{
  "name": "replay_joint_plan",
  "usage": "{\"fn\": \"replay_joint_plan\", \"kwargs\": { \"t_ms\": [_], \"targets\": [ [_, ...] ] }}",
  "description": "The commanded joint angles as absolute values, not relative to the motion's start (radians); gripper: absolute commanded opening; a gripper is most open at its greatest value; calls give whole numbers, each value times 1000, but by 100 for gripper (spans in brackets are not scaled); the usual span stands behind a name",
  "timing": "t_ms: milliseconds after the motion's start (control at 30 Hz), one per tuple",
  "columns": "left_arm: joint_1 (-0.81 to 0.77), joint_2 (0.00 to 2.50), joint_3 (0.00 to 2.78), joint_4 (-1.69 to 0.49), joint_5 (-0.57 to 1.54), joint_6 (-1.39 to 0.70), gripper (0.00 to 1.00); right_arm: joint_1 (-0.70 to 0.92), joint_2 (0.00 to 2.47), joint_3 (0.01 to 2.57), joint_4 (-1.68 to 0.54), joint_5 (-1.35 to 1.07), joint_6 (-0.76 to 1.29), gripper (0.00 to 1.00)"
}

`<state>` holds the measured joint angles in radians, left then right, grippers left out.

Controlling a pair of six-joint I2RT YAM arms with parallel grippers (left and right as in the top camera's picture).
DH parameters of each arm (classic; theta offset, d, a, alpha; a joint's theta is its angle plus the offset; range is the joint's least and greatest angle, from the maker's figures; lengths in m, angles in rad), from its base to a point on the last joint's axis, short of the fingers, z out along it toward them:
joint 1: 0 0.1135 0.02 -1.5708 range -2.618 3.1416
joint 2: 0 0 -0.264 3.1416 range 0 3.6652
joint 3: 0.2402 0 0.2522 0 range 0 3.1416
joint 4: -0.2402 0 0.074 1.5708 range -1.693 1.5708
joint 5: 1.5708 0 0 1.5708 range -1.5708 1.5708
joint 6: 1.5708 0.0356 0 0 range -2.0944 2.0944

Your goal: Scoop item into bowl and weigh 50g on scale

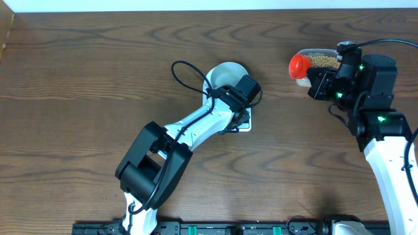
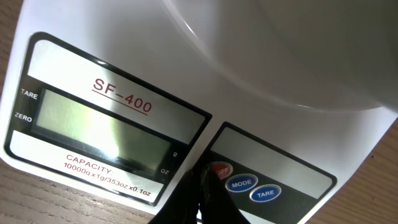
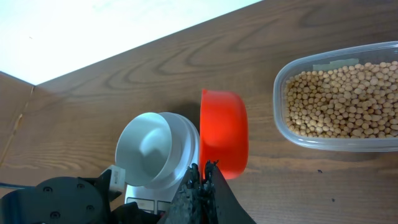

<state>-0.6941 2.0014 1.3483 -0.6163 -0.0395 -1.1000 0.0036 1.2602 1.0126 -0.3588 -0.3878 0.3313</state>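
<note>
Left fingers [image 2: 204, 186] closed, nothing held. The joined tips are on the scale [image 2: 121, 93] front panel, at the edge of the red button [image 2: 222, 169]. Blue MODE button [image 2: 241, 183] and TARE button [image 2: 265, 193] sit just beside it, untouched. LCD display [image 2: 102, 127] is plain grey-green, no digits readable.

The scale is about mid-surface, a little toward the far edge. The bowl [image 1: 225, 70] stands upright on its platform at the end away from the buttons. Its inside looks pale and bare in the right wrist view.

Right fingers [image 3: 204, 177] closed, gripping the red scoop [image 3: 224, 134]. The handle is hidden behind the fingertips. The scoop is tilted on its side, with only the outer wall showing. Can't tell if anything is in it. It hangs between the bowl and the clear tub [image 3: 323, 144], touching neither as far as I can see.

Beans [image 3: 342, 99] are all in the tub, filling its floor. The tub is flat on the surface near the far edge, toward the right side, well apart from the scale.
</note>
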Motion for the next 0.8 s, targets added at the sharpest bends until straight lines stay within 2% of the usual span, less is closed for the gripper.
{"fn": "replay_joint_plan", "kwargs": {
  "t_ms": [0, 767],
  "targets": [
    [-685, 2072, 1325, -628, -72, -1105, 7, -10, 1248, 1033, -360, -383, 317, 1],
    [-686, 2087, 1325, -595, -70, -1079, 7, -10, 1248, 1033, -360, -381, 316, 1]
  ]
}}
